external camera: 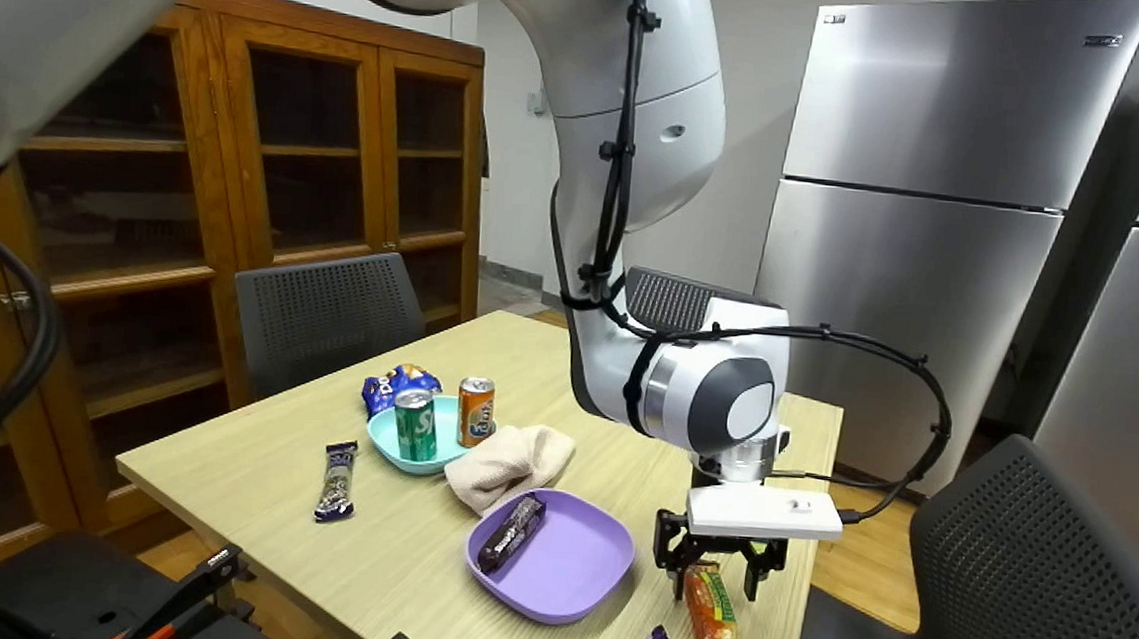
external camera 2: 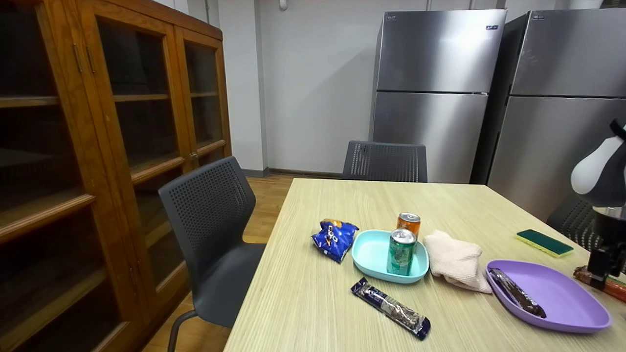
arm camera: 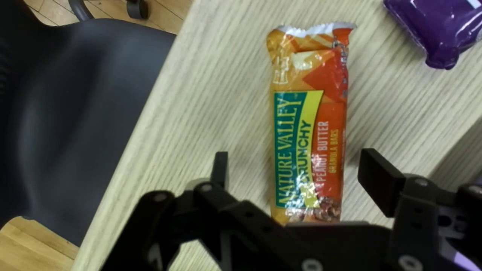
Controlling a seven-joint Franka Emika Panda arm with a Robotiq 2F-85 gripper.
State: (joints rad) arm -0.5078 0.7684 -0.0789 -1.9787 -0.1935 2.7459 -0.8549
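Granola bar [arm camera: 308, 124] lengthwise between fingers [arm camera: 379, 180]

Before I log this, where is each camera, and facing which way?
In an exterior view: close to the arm, looking across the table toward refrigerators; arm and pincer show.
In an exterior view: by the table, looking past the teal plate toward refrigerators; slivers of arm and pincer show at right.
Wrist view: just above the pincer, facing down at the granola bar; both open fingers show.
Both exterior views share the purple plate.
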